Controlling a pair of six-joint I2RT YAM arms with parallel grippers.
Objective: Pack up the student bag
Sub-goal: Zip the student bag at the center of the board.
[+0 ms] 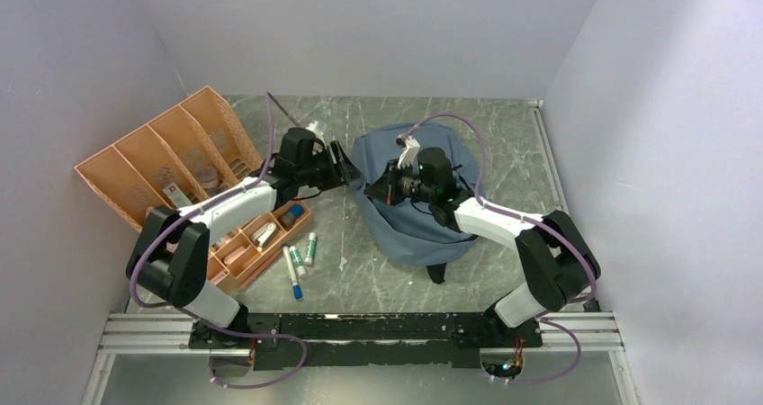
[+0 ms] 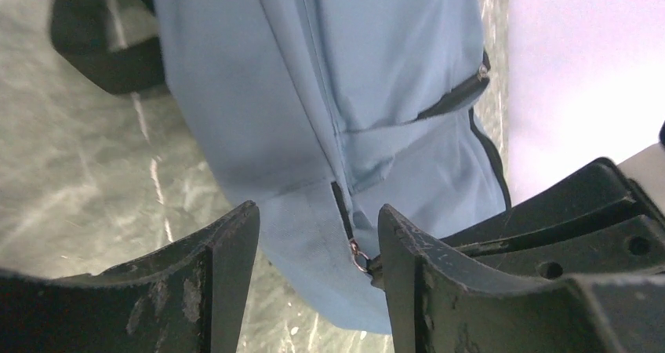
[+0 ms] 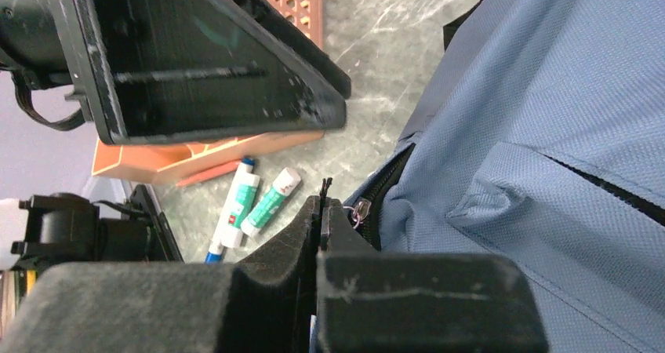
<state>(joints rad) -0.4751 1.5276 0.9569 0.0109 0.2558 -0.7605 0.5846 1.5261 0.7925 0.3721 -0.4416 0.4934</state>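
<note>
Grey-blue student bag [image 1: 409, 216] flat mid-table, zipper apparently hardly opened. Left gripper [image 2: 314, 239] open astride its edge; right gripper [image 3: 320, 208] pinched shut on black zipper trim [image 3: 324, 187]. Green-white tubes [image 1: 303, 254] beside orange tray [image 1: 144, 166], not yet packed.

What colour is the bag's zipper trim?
Black zipper trim on the grey-blue student bag; left wrist view shows it best.
</note>
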